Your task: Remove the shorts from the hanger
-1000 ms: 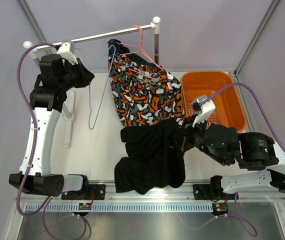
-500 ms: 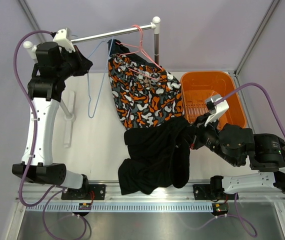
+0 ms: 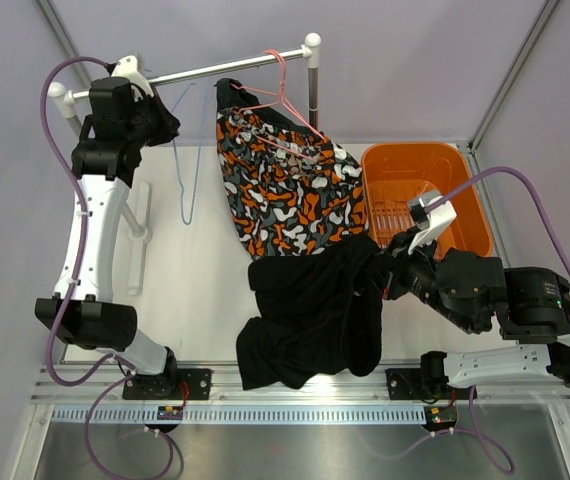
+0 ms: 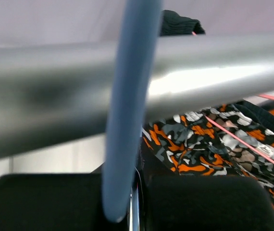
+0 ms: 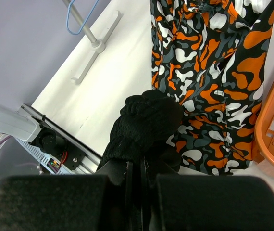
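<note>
The camouflage shorts (image 3: pixel 285 190) hang from a pink hanger (image 3: pixel 283 92) on the silver rail (image 3: pixel 215 70). A black pair (image 3: pixel 231 97) hangs behind them on the rail. My right gripper (image 3: pixel 383 280) is shut on another black pair of shorts (image 3: pixel 305 315), which droops over the table's front; in the right wrist view (image 5: pixel 141 166) the bunched black fabric (image 5: pixel 144 122) fills the jaws. My left gripper (image 3: pixel 170 122) is shut on an empty blue hanger (image 3: pixel 187 170) up at the rail; in the left wrist view (image 4: pixel 134 192) the hanger's hook (image 4: pixel 127 110) crosses the rail (image 4: pixel 209 79).
An orange basket (image 3: pixel 420 170) stands at the right, beside the camouflage shorts, just beyond my right gripper. The rack's white post and foot (image 3: pixel 137 240) stand at the left. The rack's right post (image 3: pixel 312 80) rises behind the shorts.
My left gripper has carried the blue hanger a little way back at the rail. My right gripper has pulled the black shorts a little to the right, then held still.
</note>
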Controlling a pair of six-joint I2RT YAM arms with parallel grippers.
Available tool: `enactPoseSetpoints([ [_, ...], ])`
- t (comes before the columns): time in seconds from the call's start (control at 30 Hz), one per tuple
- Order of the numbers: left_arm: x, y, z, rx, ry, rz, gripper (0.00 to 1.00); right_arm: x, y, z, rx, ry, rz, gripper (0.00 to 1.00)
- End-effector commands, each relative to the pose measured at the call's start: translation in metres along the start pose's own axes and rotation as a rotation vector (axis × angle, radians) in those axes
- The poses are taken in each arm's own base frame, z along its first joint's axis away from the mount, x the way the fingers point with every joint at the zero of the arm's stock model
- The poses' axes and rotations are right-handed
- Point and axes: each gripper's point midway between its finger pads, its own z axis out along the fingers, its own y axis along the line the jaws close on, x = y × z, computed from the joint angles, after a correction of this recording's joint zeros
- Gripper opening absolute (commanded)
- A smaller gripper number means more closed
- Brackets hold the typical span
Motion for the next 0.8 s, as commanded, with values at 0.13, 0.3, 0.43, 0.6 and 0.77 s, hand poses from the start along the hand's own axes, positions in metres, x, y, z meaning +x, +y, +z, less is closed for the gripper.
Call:
enactPoseSetpoints([
  [0.13,-0.021,0.014,0.013,-0.064,-0.086,-0.011,0.02,-0.013,0.002,-0.001,0.013,-0.047,0.050,0.00],
  [0.3,-0.007,0.024,0.017,-0.090,-0.065,-0.022,0.10,-0.010,0.004,0.001,0.010,-0.037,0.057,0.00],
  [0.43,-0.002,0.025,0.009,-0.086,-0.083,-0.027,0.15,-0.009,0.004,0.002,0.012,-0.033,0.059,0.00],
  [0.6,-0.001,0.025,-0.003,-0.088,-0.091,-0.025,0.31,-0.007,0.005,0.004,0.020,-0.030,0.056,0.00],
  [0.77,-0.013,0.019,-0.027,-0.078,-0.141,-0.020,0.41,-0.006,0.007,0.007,0.021,-0.026,0.053,0.00],
])
